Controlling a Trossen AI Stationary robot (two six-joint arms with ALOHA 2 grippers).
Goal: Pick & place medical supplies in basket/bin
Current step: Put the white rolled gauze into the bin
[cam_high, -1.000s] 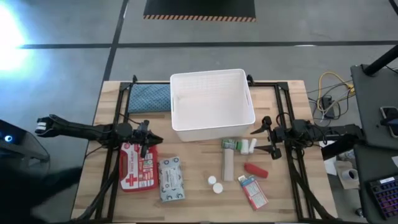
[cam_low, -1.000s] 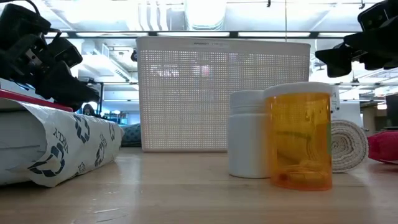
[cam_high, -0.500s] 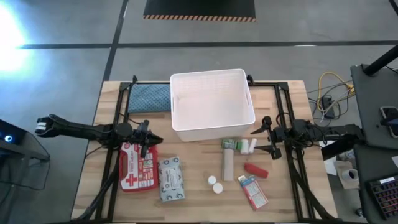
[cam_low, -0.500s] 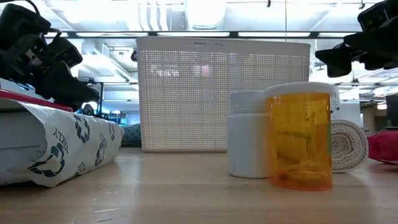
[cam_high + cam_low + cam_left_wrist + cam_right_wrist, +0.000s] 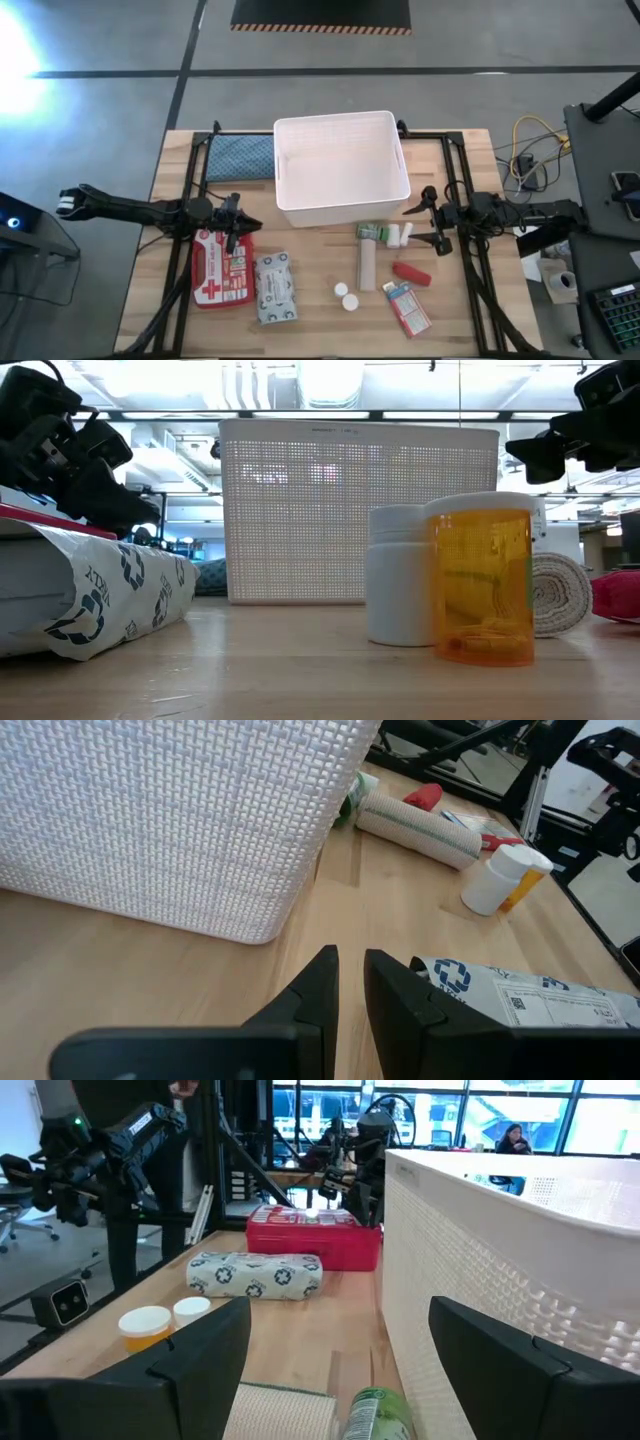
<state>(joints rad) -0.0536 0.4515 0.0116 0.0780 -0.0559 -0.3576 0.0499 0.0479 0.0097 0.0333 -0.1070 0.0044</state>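
From above, your large white rectangular plastic tub (image 5: 341, 168) sits at the far middle of the wooden surface (image 5: 470, 330) with nothing in it, so I judge the task is at its very start: no supply picked yet. One red first-aid case with a red cross (image 5: 220, 271) lies just under your left gripper (image 5: 238, 226), one grey-white patterned wipes packet (image 5: 274, 288) beside it; you also have two white caps (image 5: 346, 296), one red tube (image 5: 411, 272), one red-white-blue box (image 5: 406, 307), and a small cluster of bottles (image 5: 387, 235) near your right gripper (image 5: 424, 224). At surface height, one orange pill bottle (image 5: 483, 578) stands touching one white bottle (image 5: 397, 588), a rolled bandage (image 5: 560, 595) behind them. Past your left wrist, the fingers (image 5: 317, 993) stand nearly together with a narrow gap, empty, the tub wall (image 5: 170, 820) ahead. Past your right wrist, the fingers (image 5: 200, 1355) are spread wide and empty over the bandage roll. Next, you would likely lower one gripper squarely over its nearest supply; the left must spread first for the case.
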